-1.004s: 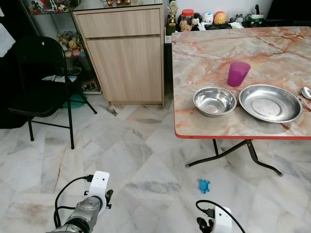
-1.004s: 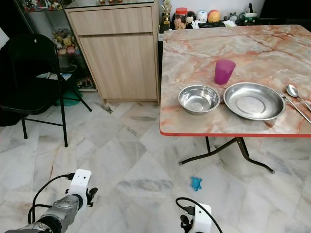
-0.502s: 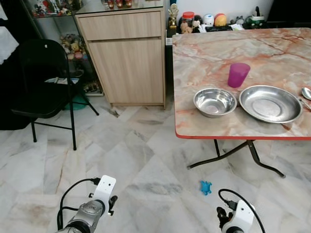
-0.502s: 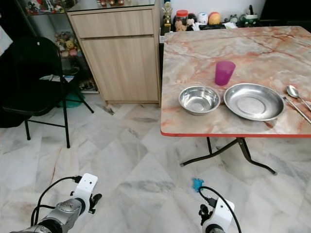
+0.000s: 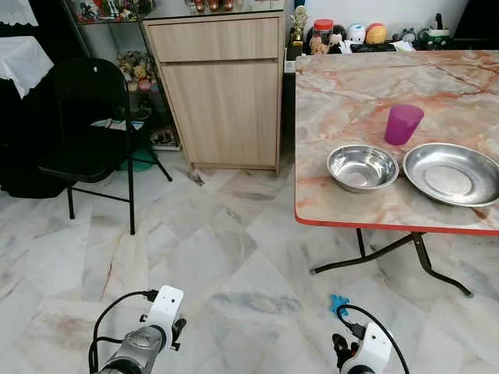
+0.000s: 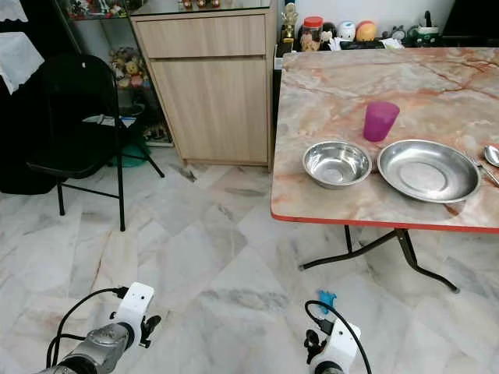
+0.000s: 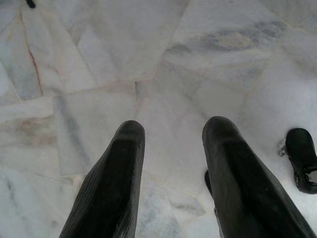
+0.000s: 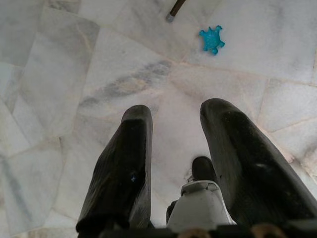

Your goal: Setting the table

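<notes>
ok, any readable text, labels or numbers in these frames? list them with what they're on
No text can be read.
Red-lidded jar behind the table: any label is too small and blurred.
Figurines beside it: no legible writing.
Purple cup, steel bowl, steel plate, wooden cabinet: no markings visible.

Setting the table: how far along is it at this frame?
Mostly laid out: a small steel bowl, a wide steel plate and a purple cup sit together near the marble table's front edge, with a spoon beside the plate. Nothing is in hand: the left gripper and right gripper hang low over the floor, jaws open and empty. Any remaining placement cannot be judged from here.
</notes>
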Controlling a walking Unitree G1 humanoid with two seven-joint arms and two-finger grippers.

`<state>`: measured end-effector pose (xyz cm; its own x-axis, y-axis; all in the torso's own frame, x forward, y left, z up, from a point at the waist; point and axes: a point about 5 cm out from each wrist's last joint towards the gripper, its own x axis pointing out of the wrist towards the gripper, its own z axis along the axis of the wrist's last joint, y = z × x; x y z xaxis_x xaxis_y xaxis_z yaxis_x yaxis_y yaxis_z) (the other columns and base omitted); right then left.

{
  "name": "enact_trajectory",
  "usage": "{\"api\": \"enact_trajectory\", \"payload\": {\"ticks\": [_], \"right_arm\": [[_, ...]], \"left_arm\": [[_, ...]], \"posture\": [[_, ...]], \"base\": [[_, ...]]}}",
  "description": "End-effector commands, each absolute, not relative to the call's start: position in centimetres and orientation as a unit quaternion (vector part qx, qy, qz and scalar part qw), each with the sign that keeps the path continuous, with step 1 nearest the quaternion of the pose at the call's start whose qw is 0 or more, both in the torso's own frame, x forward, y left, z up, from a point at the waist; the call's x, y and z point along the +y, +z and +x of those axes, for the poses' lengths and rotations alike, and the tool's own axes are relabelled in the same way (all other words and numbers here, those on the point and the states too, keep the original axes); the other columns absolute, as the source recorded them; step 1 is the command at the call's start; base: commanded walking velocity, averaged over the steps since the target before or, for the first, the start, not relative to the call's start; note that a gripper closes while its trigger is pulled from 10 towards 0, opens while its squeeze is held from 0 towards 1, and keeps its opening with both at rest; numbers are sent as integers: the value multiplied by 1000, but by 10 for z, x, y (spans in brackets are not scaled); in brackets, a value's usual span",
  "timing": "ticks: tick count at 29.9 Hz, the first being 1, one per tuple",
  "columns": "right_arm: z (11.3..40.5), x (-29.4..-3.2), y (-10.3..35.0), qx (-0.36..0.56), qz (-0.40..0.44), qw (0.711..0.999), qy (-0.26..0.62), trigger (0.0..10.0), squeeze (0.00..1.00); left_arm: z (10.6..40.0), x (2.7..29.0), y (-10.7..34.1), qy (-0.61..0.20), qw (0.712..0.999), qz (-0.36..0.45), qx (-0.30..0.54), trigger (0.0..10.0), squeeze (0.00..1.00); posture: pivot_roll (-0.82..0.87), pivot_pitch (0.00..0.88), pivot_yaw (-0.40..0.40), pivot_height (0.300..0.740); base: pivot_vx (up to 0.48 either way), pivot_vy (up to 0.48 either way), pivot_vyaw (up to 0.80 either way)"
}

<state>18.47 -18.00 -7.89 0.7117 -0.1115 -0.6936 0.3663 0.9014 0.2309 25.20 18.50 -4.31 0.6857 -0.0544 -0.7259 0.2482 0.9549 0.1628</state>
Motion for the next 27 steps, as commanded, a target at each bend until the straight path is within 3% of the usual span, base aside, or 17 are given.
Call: {"api": "enact_trajectory", "payload": {"ticks": [1, 11, 27], "right_arm": [[178, -176, -83, 370, 176, 903, -125, 10000, 0], [162, -185, -89, 395, 153, 899, -113, 10000, 0], [168, -186, -87, 385, 164, 900, -122, 10000, 0]], "left_arm": [[249, 191, -45, -67, 909, 118, 394, 10000, 0], [242, 190, -50, -31, 912, 75, 401, 10000, 0], [245, 185, -48, -45, 915, 88, 390, 10000, 0]], "posture": [[-63, 0, 62, 740], [-64, 0, -7, 740], [-45, 10, 7, 740]], "base": [[0, 0, 0], [0, 0, 0], [0, -33, 0]]}}
